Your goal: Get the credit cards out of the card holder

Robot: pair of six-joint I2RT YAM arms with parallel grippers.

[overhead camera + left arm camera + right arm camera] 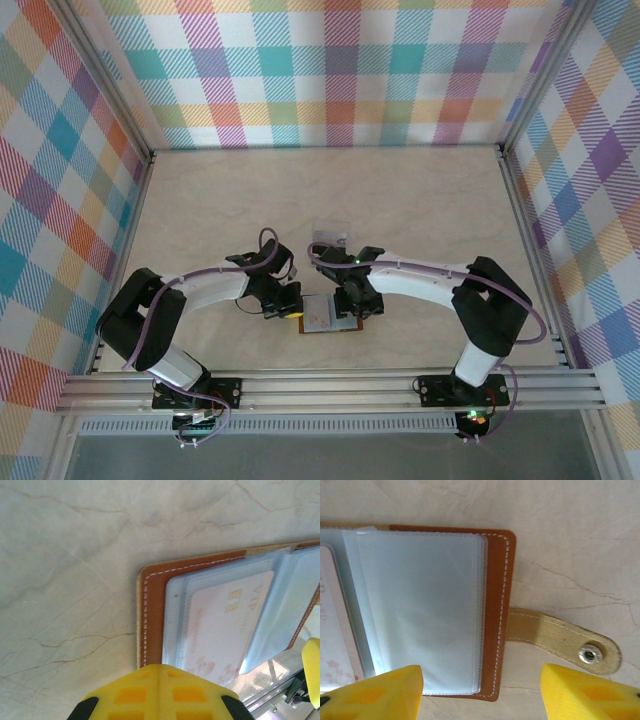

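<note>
Pale marbled tabletop, boxed in by plaid walls, carries the card holder near the front middle, between the two arms. It lies open with its clear sleeves facing up, a pink card tucked in the left half and the snap tab lying flat to the right. The left gripper, jaws closed on nothing, sits over the holder's left edge. The right gripper stands open above the right half. Farther back lies a loose grey card.
</note>
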